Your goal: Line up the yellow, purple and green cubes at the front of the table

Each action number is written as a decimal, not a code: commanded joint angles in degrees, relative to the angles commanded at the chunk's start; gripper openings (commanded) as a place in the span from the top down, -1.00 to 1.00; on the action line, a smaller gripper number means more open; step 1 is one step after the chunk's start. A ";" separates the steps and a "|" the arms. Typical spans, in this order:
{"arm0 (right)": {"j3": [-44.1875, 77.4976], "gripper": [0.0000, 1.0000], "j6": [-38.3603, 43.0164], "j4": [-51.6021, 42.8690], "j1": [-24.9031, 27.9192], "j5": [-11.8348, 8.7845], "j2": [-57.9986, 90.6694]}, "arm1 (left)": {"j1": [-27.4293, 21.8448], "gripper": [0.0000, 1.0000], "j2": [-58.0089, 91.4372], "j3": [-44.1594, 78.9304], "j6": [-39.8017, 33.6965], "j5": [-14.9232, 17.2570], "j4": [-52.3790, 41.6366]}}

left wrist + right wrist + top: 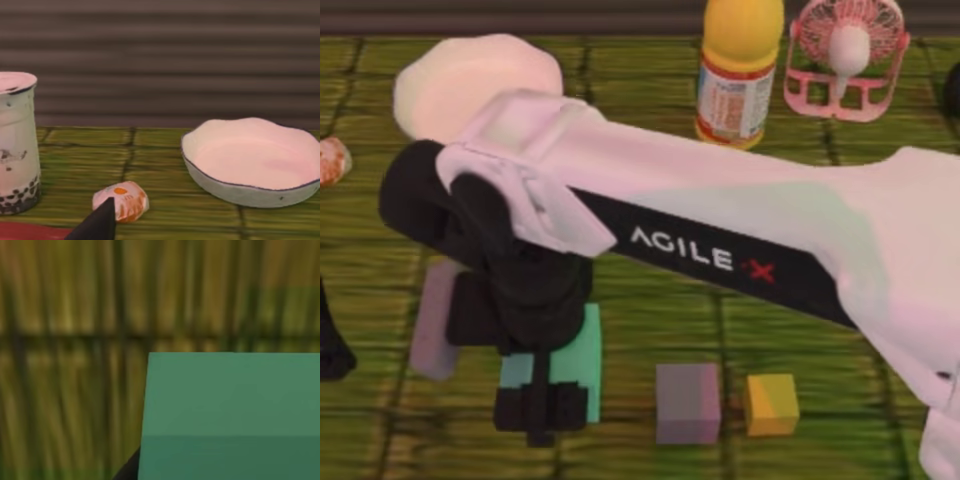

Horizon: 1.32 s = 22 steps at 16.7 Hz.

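The mint-green cube (582, 360) is held up above the slatted table (650, 330) near the front, left of centre. My right gripper (540, 408) reaches across from the right and stands over the cube, shut on it. In the right wrist view the green cube (230, 415) fills the lower right of the frame and one dark finger (131, 469) lies against its side. The purple cube (688, 402) sits just right of the green one. Right of that is the small yellow cube (771, 404). My left arm (332, 352) is parked at the left edge, with one dark fingertip (97, 222) showing wide of centre.
A white bowl (470, 80), an orange juice bottle (738, 70) and a pink fan (848, 60) stand along the back. A wrapped orange-white bun (330, 160) lies at the left. A mauve block-like shape (435, 320) lies left of the right gripper. A bubble-tea cup (15, 165) stands near the bun.
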 joint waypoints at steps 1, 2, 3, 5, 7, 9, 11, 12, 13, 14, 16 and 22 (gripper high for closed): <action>-1.36 1.00 0.02 1.40 0.00 0.03 0.07 | 0.00 -1.00 0.00 0.00 0.00 0.00 0.00; -3.12 1.00 0.09 3.40 -0.02 0.05 0.23 | 0.00 -1.00 0.00 0.00 0.00 0.00 0.00; -5.17 1.00 0.15 5.93 -0.03 0.06 0.45 | 0.00 -1.00 0.00 0.00 0.00 0.00 0.00; -9.51 1.00 0.20 10.82 0.03 0.07 0.99 | 0.00 -1.00 0.00 0.00 0.00 0.00 0.00; -12.14 1.00 0.18 13.49 0.14 0.08 1.46 | 0.00 -1.00 0.00 0.00 0.00 0.00 0.00; -12.54 1.00 0.16 13.92 0.20 0.08 1.62 | 0.00 -1.00 0.00 0.00 0.00 0.00 0.00; -12.54 1.00 0.16 13.92 0.20 0.08 1.62 | 0.00 -1.00 0.00 0.00 0.00 0.00 0.00; -12.54 0.85 0.16 13.92 0.20 0.08 1.62 | 0.00 -1.00 0.00 0.00 0.00 0.00 0.00; -12.54 0.70 0.16 13.92 0.20 0.08 1.62 | 0.00 -1.00 0.00 0.00 0.00 0.00 0.00; -12.54 0.55 0.16 13.92 0.20 0.08 1.62 | 0.00 -1.00 0.00 0.00 0.00 0.00 0.00; -12.54 0.25 0.16 13.92 0.20 0.08 1.62 | 0.00 -1.00 0.00 0.00 0.00 0.00 0.00; -12.54 -0.66 0.16 13.92 0.20 0.08 1.62 | 0.00 -1.00 0.00 0.00 0.00 0.00 0.00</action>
